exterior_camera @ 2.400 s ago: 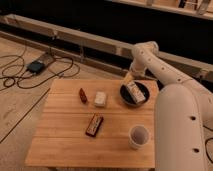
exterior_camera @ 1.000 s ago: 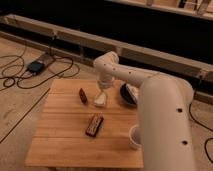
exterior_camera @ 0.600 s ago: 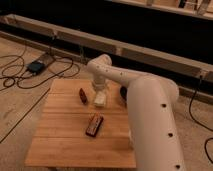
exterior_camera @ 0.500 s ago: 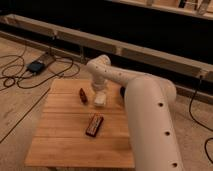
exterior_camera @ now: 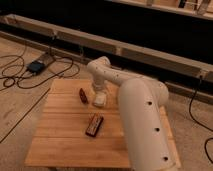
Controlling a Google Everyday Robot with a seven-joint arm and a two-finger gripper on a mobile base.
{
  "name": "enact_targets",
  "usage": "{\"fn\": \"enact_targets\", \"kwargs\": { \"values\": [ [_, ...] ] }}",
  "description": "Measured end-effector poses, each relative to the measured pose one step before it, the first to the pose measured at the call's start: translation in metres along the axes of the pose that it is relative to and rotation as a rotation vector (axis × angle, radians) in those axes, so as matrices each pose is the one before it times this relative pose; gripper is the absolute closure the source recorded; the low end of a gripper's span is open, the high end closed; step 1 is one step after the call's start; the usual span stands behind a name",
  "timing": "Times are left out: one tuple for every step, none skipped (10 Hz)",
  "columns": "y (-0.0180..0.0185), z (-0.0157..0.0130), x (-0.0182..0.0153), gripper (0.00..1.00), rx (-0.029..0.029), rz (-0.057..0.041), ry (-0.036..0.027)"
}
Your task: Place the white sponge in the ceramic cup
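Swung over from the 3 o'clock edge of the table, where it hung 2.4 seconds ago, the white robot arm [exterior_camera: 135, 107] now reaches across to the far middle; over the last half second it has barely shifted.

Camera view: the gripper [exterior_camera: 99, 91] points down at the arm's tip, directly on top of the small off-white rectangular sponge [exterior_camera: 100, 101]. Whether it is clenched on the sponge or released cannot be told. The sponge lies on the slatted light wooden table [exterior_camera: 60, 140], towards 12 o'clock from the table's centre. A small dark red object [exterior_camera: 83, 95] lies just beside the sponge at its 9 o'clock. A dark flat bar with pale print [exterior_camera: 94, 125] lies at the sponge's 6 o'clock, apart from it, near the table's middle. Black cables [exterior_camera: 20, 82] trail over the floor at the table's 10 o'clock.
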Motion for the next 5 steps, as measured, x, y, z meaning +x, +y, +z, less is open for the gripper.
{"fn": "enact_targets", "kwargs": {
  "values": [
    [0.00472, 0.00218, 0.00084, 0.20, 0.00082, 0.01540, -0.00257],
    [0.00354, 0.00181, -0.00037, 0.24, -0.00035, 0.00981, -0.00547],
    [0.00267, 0.00208, -0.00063, 0.34, 0.00132, 0.00722, -0.00628],
    [0.00023, 0.00032, -0.00044, 0.43, 0.00206, 0.00079, -0.00494],
    [-0.00007, 0.00011, -0.00052, 0.51, 0.00277, -0.00133, -0.00333]
  ]
}}
